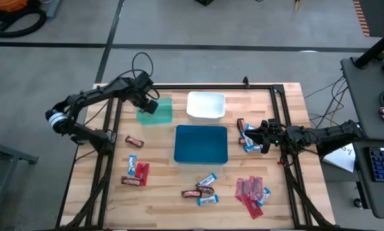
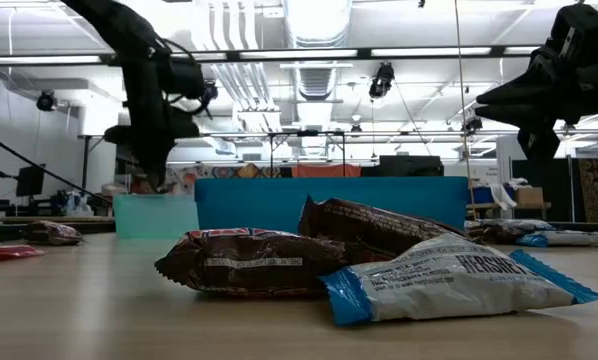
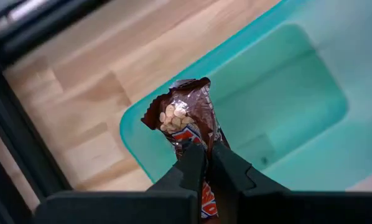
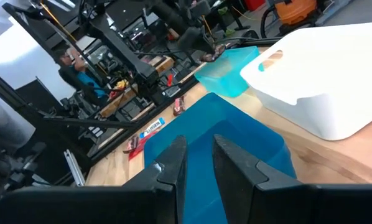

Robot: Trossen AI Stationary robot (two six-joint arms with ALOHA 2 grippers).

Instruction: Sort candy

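Three shallow plastic trays stood on the table: one green tray (image 1: pixel 161 115), one white tray (image 1: pixel 206 106) and one blue tray (image 1: pixel 201 145). Seven dark brown wrapped candy bars (image 1: pixel 134 140) could be counted, six lying on the wood and one showing in the left wrist view (image 3: pixel 189 118). There were about seven blue-and-white wrapped bars (image 1: pixel 208 180). Flat red packets (image 1: pixel 142 170) came to five, one alone and four in a heap, though the heap overlapped, so that count may have been off by one.
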